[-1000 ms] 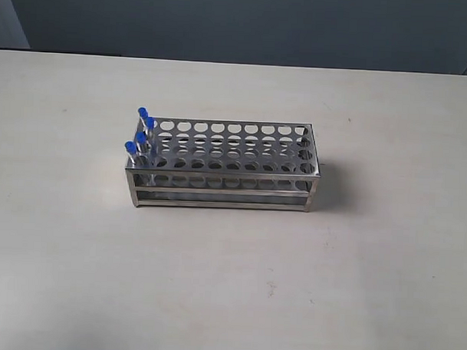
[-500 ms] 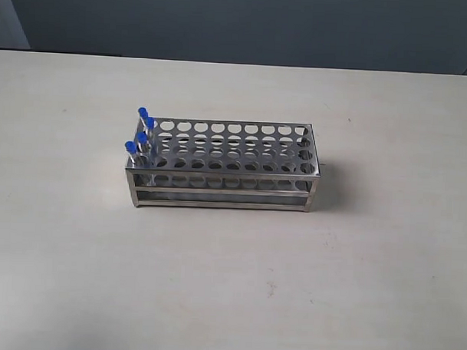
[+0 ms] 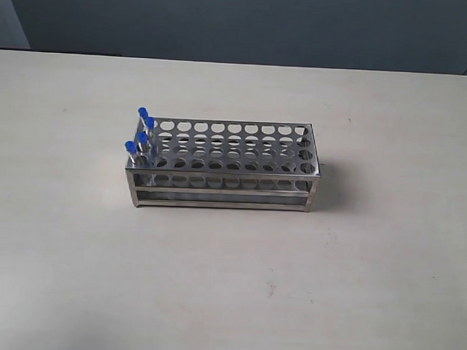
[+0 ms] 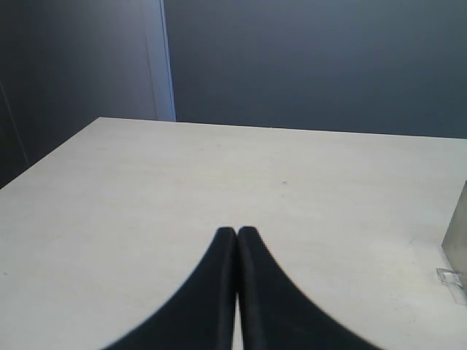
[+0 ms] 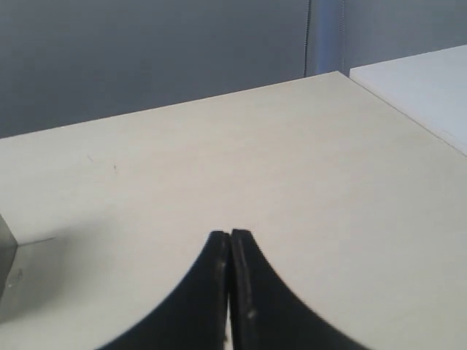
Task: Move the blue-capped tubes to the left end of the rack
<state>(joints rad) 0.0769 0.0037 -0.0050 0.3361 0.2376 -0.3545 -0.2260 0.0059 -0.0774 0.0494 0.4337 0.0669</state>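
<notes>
The shiny steel rack [image 3: 234,163] stands in the middle of the table in the exterior view. Several blue-capped tubes [image 3: 142,133] stand upright in the holes at its left end, their caps above the top plate. Neither arm shows in the exterior view. In the left wrist view my left gripper [image 4: 237,232] is shut with nothing in it, over bare table, with a corner of the rack [image 4: 457,233] at the frame's edge. In the right wrist view my right gripper [image 5: 230,235] is shut and empty, and a sliver of the rack [image 5: 6,251] shows at the edge.
The pale table [image 3: 230,282] stretches wide around the rack, with a dark wall behind it. A white surface [image 5: 423,87] lies beyond the table's edge in the right wrist view.
</notes>
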